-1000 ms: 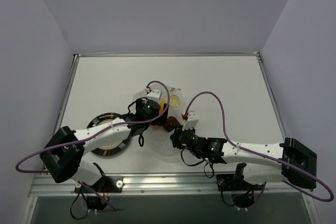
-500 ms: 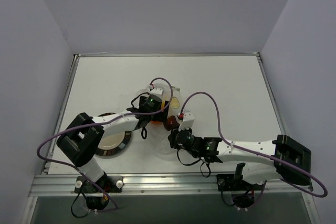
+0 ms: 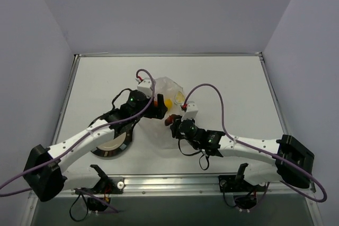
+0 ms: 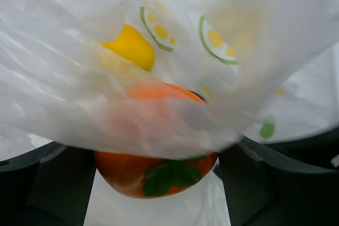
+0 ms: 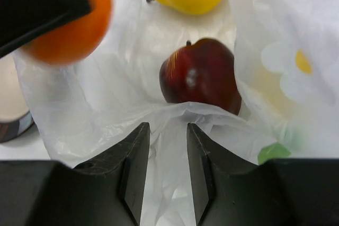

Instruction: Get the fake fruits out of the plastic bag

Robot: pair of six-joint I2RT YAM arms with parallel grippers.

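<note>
plastic bag (image 5: 106, 115): thin clear wrinkly film. orange fruit (image 4: 127, 175): glossy, smooth plstc.

Bright even light, faint shadows; plastic bag (image 4: 175, 125) blurred close before left gripper (image 4: 159, 157), orange fruit (image 5: 69, 30) blurred beyond right gripper (image 5: 167, 130).

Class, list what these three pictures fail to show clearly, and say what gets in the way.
- Orange: upper half fogged by the bag, left wrist view.
- Whether the left gripper touches it: the bag covers the contact.
- Plate: partly under the left arm, top view.
- Apple: base behind the bag's lip, right wrist view.
</note>
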